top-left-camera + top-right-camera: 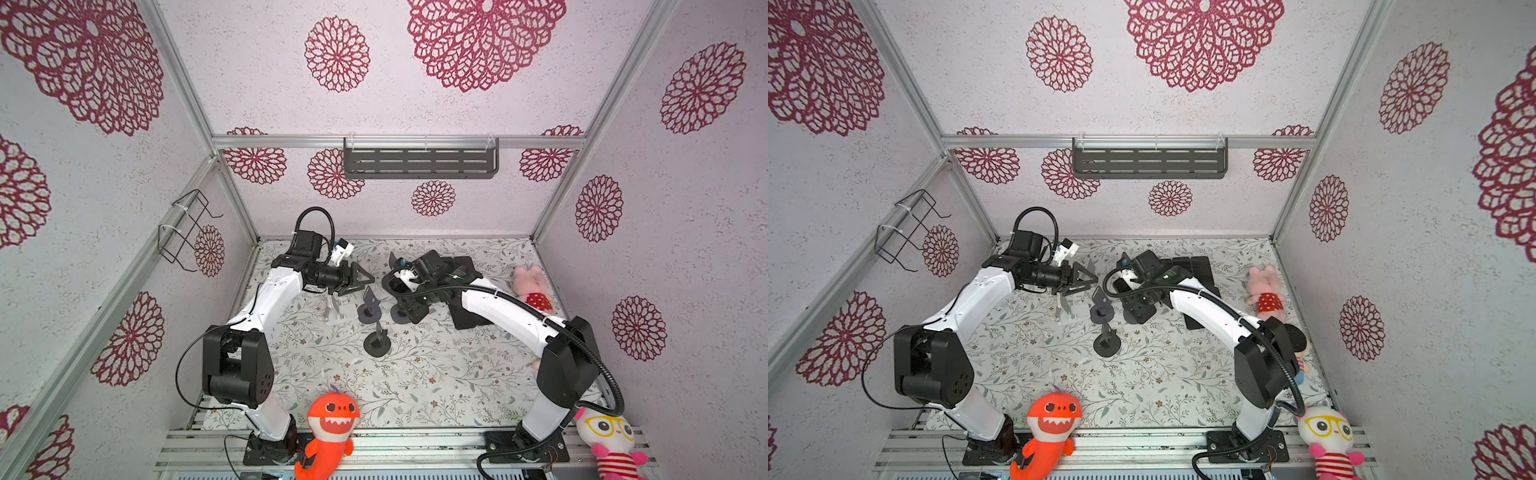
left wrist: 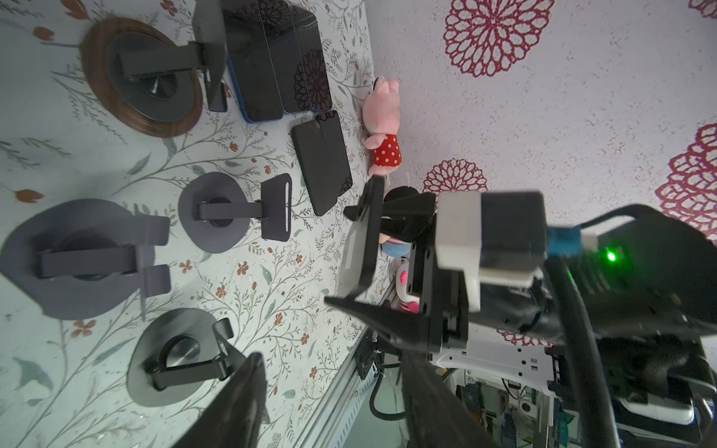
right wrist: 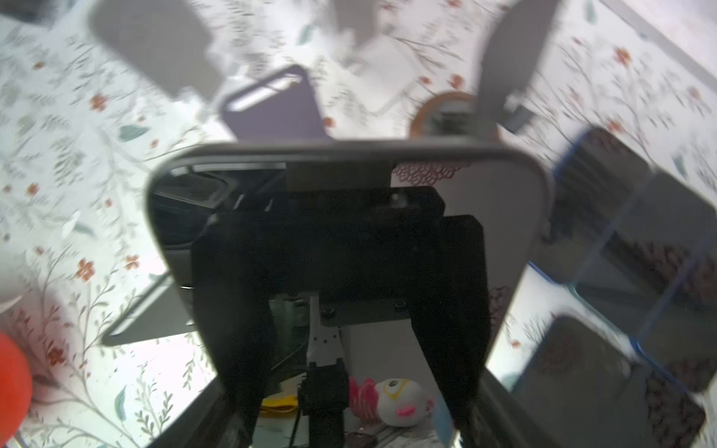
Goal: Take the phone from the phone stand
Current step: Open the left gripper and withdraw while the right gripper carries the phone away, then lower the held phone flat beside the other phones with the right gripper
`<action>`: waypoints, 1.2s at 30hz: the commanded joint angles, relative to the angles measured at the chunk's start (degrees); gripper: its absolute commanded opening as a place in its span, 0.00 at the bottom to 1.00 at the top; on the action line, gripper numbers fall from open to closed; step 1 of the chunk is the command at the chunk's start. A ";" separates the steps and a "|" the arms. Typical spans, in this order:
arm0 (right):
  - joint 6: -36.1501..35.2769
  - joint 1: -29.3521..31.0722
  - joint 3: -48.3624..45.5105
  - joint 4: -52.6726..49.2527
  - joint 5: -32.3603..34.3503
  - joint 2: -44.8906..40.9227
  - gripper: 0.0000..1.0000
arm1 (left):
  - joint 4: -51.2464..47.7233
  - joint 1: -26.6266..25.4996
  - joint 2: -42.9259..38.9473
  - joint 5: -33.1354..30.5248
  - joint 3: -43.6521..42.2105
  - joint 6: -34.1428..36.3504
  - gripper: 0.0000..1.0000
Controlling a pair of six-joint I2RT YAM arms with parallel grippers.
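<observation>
Phone is off the stands, up in the air just beside the pile of phones, right fingers clamped on its edges. Left fingers apart, empty. Best lower it level beside the pile, then release gently.

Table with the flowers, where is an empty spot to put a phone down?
The biggest bare patch is the front of the table, between the front black stand, the orange shark toy and the right arm. The middle is crowded with other stands, and the back right holds flat phones beside the pink toy.
</observation>
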 commanded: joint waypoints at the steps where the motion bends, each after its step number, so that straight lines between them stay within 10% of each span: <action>1: 8.42 -4.67 -0.45 -1.19 2.66 -4.92 0.49 | 3.95 1.06 -2.97 -1.51 -0.70 -0.98 0.61; 36: 18.80 -10.34 10.20 -9.12 2.78 21.43 0.57 | 5.22 3.72 -5.42 -4.10 -1.54 -2.02 0.66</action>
